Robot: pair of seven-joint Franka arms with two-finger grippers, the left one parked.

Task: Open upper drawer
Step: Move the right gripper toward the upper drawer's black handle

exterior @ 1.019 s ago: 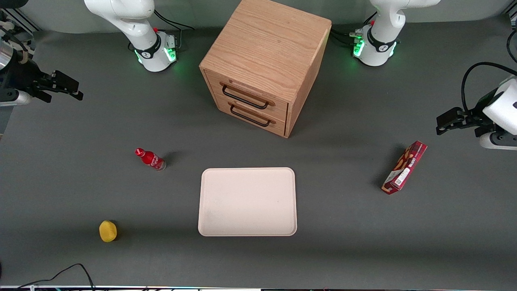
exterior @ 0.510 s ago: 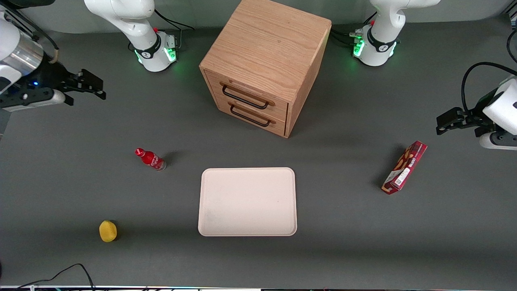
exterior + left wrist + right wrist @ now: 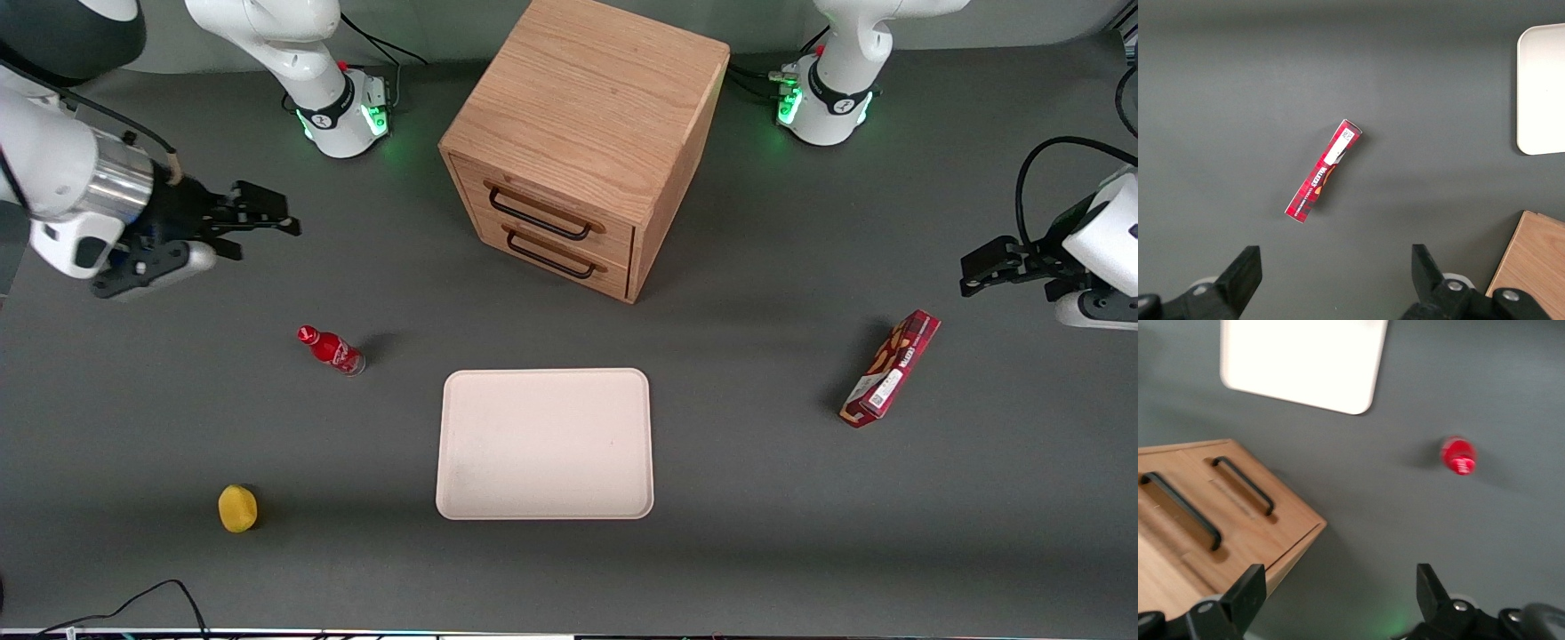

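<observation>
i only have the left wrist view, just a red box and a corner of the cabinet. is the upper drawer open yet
observer: No. The upper drawer sits flush in the cabinet, shut, like the lower drawer.
operator: where's the gripper
observer: The gripper hangs above the table toward the working arm's end, well apart from the cabinet.
operator: open or shut
observer: Open and holding nothing. The right wrist view shows its fingers spread wide.
</observation>
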